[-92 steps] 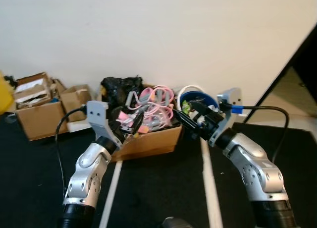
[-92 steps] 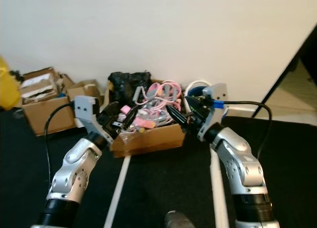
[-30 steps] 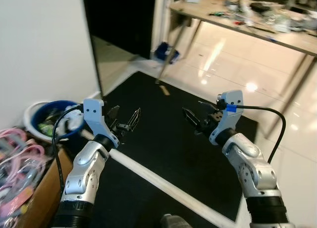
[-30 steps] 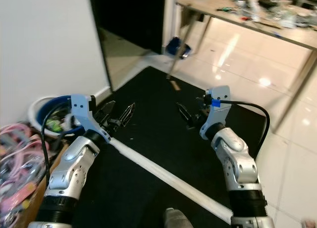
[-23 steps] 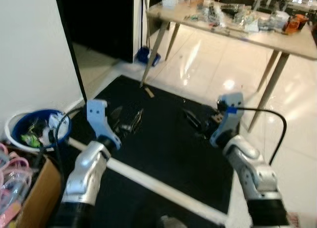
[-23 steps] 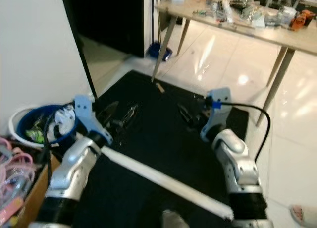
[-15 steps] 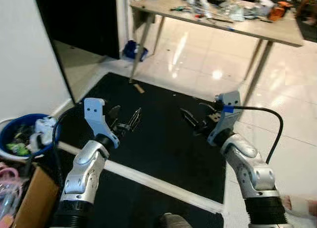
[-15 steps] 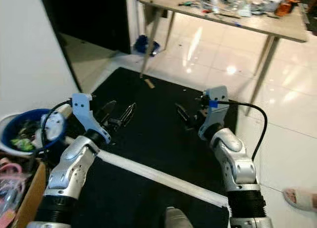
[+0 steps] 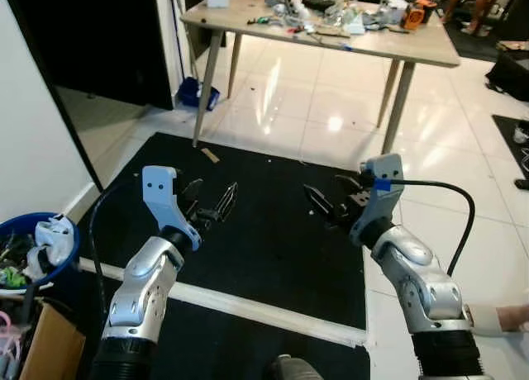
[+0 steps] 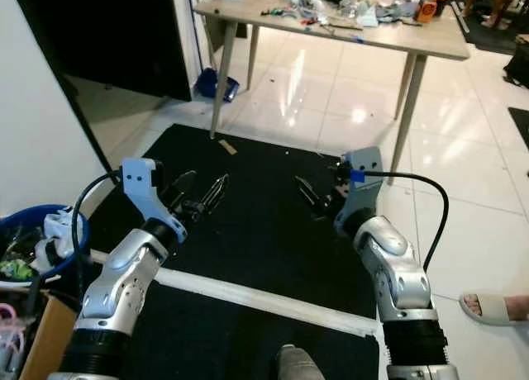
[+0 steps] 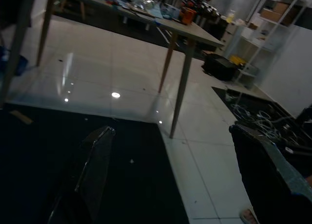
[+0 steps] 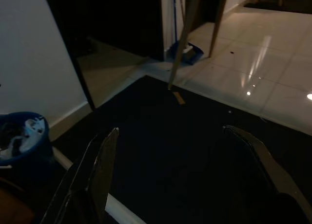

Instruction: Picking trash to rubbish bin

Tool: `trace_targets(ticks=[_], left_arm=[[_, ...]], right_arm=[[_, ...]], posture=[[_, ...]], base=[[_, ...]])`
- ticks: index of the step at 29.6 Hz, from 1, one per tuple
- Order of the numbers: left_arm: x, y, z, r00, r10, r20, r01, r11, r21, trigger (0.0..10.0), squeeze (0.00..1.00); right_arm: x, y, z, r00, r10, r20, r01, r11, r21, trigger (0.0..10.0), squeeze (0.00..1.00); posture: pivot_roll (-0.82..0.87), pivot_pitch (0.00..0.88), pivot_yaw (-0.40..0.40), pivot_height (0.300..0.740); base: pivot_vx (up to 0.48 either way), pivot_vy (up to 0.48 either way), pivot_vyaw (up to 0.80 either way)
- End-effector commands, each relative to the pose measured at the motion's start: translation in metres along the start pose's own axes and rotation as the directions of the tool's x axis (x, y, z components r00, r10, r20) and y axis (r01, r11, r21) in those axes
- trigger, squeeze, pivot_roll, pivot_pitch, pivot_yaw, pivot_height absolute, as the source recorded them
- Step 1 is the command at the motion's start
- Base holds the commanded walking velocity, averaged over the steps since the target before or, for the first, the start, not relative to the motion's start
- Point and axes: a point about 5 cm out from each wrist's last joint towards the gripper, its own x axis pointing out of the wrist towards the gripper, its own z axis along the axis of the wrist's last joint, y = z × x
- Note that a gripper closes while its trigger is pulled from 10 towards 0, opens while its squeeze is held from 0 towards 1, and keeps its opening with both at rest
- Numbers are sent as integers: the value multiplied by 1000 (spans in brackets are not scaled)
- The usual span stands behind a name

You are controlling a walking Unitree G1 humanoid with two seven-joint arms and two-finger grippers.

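Swinging away from the wall since three seconds ago, my camera has left the cardboard box of pink clutter behind; now I see glossy white tiles [image 9: 463, 198] and a flat black mat [image 9: 273, 248]. Beyond stands a pale, slim-legged wooden table [image 10: 397, 29], its top cluttered. At my far left sits the round blue rubbish bin [image 9: 37, 252], crumpled trash inside. A small tan scrap [image 10: 226, 148] lies on the mat's far edge. Left gripper [image 9: 211, 205] and right gripper [image 9: 324, 202] hover over the mat, fingers apart, holding nothing.
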Motion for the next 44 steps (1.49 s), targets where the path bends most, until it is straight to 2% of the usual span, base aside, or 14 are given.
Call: trace_targets(ticks=[1, 22, 28, 34, 44], left_arm=[[1, -3, 1, 1000, -7, 3, 7, 1000, -5, 10000, 0], [1, -4, 3, 1000, -8, 2, 8, 1000, -4, 10000, 0], [1, -5, 3, 1000, -8, 2, 8, 1000, -4, 10000, 0], [1, -5, 3, 1000, -8, 1, 8, 1000, -3, 10000, 0], [1, -5, 4, 1000, -9, 1, 9, 1000, -1, 10000, 0]], right_arm=[[-1, -3, -3, 1000, -11, -14, 11, 1000, 2, 10000, 0], [-1, -3, -2, 1000, -14, -1, 14, 1000, 6, 10000, 0], [-1, -1, 0, 999, 35, 10, -35, 999, 22, 10000, 0], [-2, 1, 2, 997, 77, 20, -78, 996, 51, 10000, 0], [-2, 2, 4, 995, 98, 28, -99, 994, 52, 10000, 0]], posture=[[-86, 0, -25, 656], [-86, 0, -27, 652], [-84, 0, -27, 652], [-81, 0, -28, 676], [-80, 0, -29, 706]], base=[[0, 0, -431], [0, 0, -61], [0, 0, 0], [0, 0, 0], [0, 0, 0]])
